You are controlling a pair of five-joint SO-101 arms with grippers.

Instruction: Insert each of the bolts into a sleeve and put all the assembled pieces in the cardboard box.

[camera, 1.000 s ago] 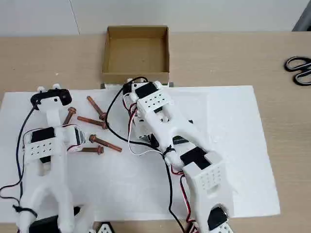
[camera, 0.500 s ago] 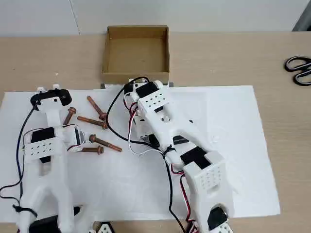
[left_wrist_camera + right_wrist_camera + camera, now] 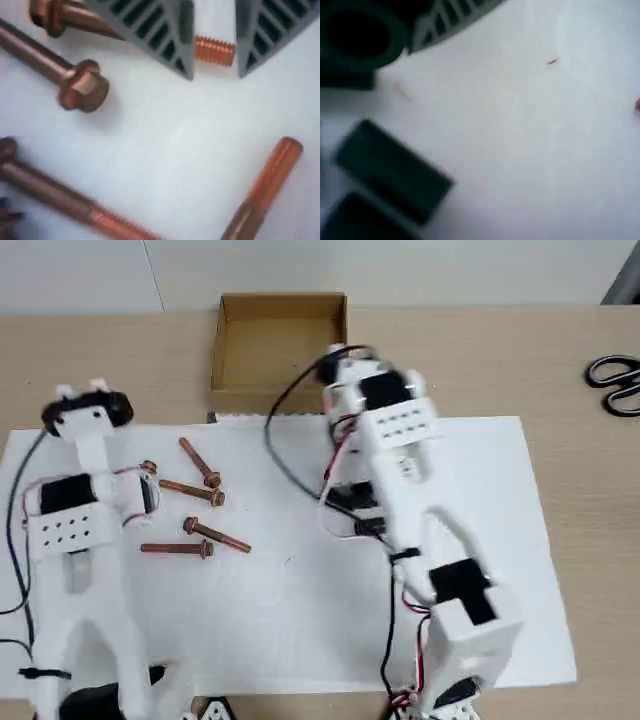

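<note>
Nothing assembled yet: left claw (image 3: 215,71) sits spread astride one bolt (image 3: 215,51) at its threaded end, other bolts (image 3: 190,489) loose just beside it, box (image 3: 278,350) looks empty near right claw (image 3: 342,358), whose state I cannot tell.

High view: bright, even, diffuse light from overhead. White sheet (image 3: 300,630) near blown out, v. little surface detail. Tan table (image 3: 100,350) sits at mid-tone. Shadows under arms (image 3: 85,530) faint, soft-edged. Cardboard box (image 3: 283,345) interior a shade darker next to its walls.

L wrist view: well lit. Bolt (image 3: 82,90) has a soft grey shadow tight against its head, w/ dull highlights along the copper shanks.

R wrist view: sheet pale & bright. Dark blocks (image 3: 395,170) approx. black, detail in them can't be made out.
</note>
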